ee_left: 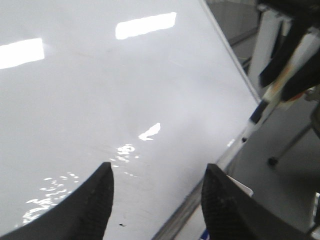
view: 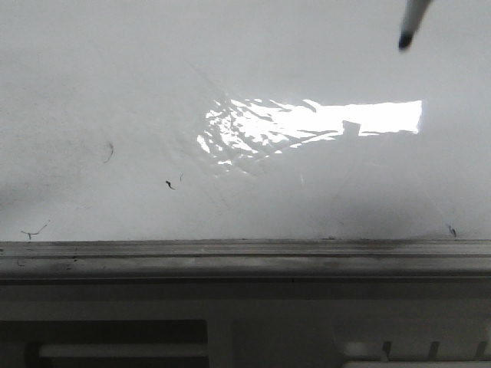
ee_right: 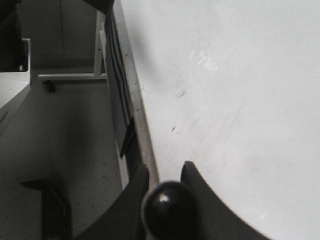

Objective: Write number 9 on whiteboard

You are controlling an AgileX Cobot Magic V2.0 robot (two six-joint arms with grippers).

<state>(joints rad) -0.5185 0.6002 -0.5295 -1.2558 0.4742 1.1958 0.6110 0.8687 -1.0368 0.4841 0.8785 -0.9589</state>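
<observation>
My whiteboard [view: 153, 92] fills the front view, with only stray specks on it and no 9 yet. The marker [view: 412, 23] hangs over its far right part, tip angled down-left, seemingly clear of the surface. My right gripper [ee_right: 164, 197] pinches the marker; my left gripper [ee_left: 157, 200] idles spread over the board.

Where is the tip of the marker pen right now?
In the front view the marker pokes in at the top right corner, its black tip over the whiteboard, above the right end of the bright glare patch.
</observation>
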